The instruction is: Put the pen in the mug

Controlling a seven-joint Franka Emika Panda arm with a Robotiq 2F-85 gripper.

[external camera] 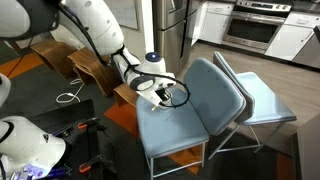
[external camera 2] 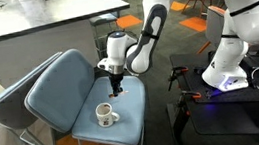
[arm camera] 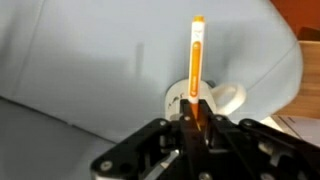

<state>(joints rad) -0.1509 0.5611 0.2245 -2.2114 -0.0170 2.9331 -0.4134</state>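
Wrist view: end effector (arm camera: 196,128) pinched tight on pen (arm camera: 197,60), pen standing up. Mug (arm camera: 226,98) sits just behind pen on blue chair seat (arm camera: 80,60). Step looks like bringing pen to mug. Next: line pen tip over mug mouth, go down, let go

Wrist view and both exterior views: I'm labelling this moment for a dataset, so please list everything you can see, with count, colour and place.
pen: 1, yellowish-orange and white, held in the gripper, with the mug behind it in the wrist view
mug: 1, white with a dark inside, on the front chair's seat near the gripper
front chair: 1, grey-blue, under the arm
second chair: 1, pale blue, directly behind the front chair
counter: 1, pale top, behind the chairs
oven: 1, steel, in the far kitchen
robot arm: 1, white, reaching over the seat
gripper: 1, black, shut on the pen
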